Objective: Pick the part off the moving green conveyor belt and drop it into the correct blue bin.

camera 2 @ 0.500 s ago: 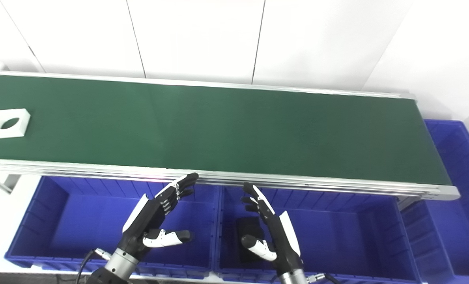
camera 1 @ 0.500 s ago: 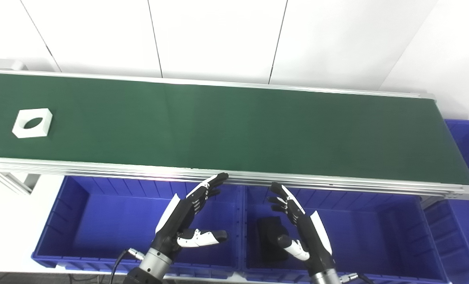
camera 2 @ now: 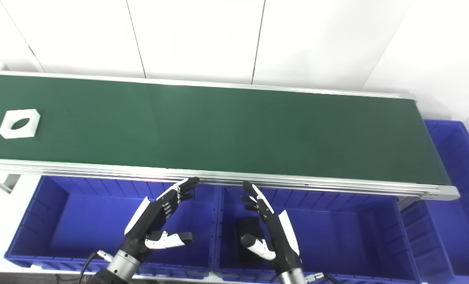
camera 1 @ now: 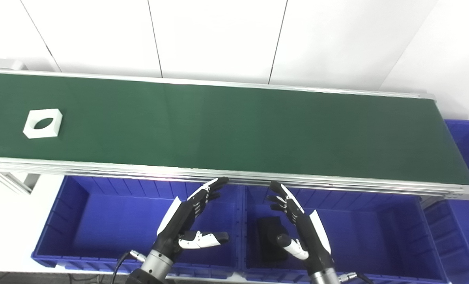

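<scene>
With both the left hand point(camera 1: 187, 227) and right hand point(camera 1: 301, 228) waiting empty and spread below the conveyor belt point(camera 1: 234, 130), the white part point(camera 1: 43, 123) far to their left could ride past if the reach is mistimed.

Long green conveyor belt point(camera 1: 234, 126), white square part point(camera 1: 43, 123) (round hole) far left
</scene>
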